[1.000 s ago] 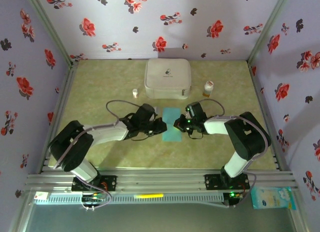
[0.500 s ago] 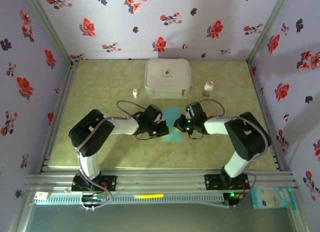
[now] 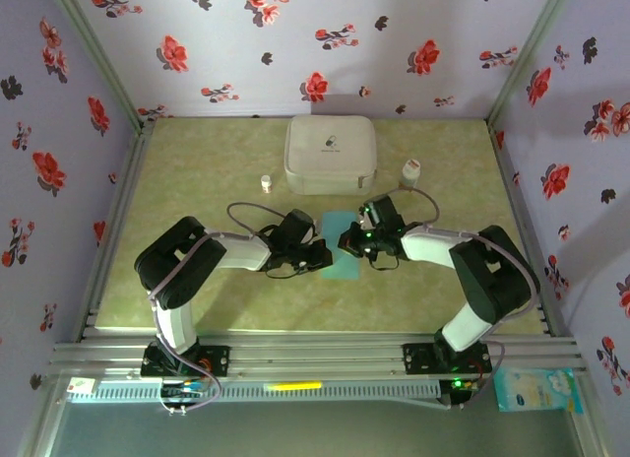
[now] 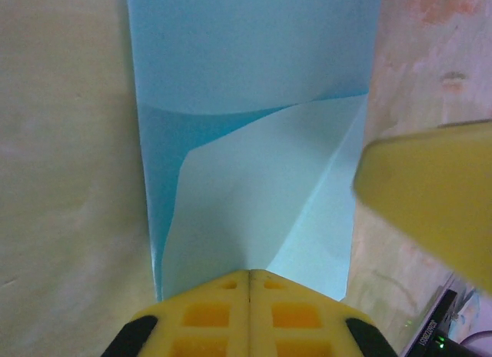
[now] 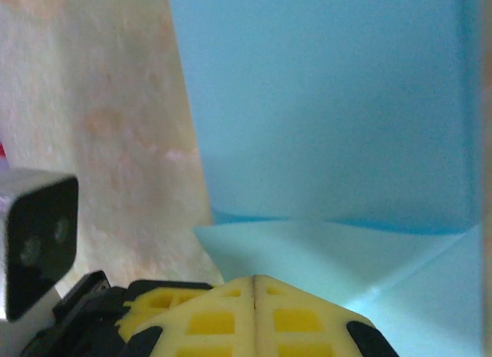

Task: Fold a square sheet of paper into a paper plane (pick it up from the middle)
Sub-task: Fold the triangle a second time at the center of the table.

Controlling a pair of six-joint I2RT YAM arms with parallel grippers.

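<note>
While the light blue sheet of paper (image 3: 338, 270) lies on the table (image 3: 197, 181), at 6 o'clock from the white case (image 3: 330, 154), both grippers are at its edges. The left gripper (image 3: 321, 259) is at the 9 o'clock edge and the right gripper (image 3: 347, 247) at the 3 o'clock edge. In each wrist view the yellow fingers (image 4: 207, 311) are pressed fully together, and a lifted, folded flap of the paper runs into their tips.

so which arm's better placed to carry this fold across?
Left, probably: the left gripper is shut on the raised flap of the square sheet of paper, so it can lay it over. The right gripper sits shut at the opposite edge.
</note>
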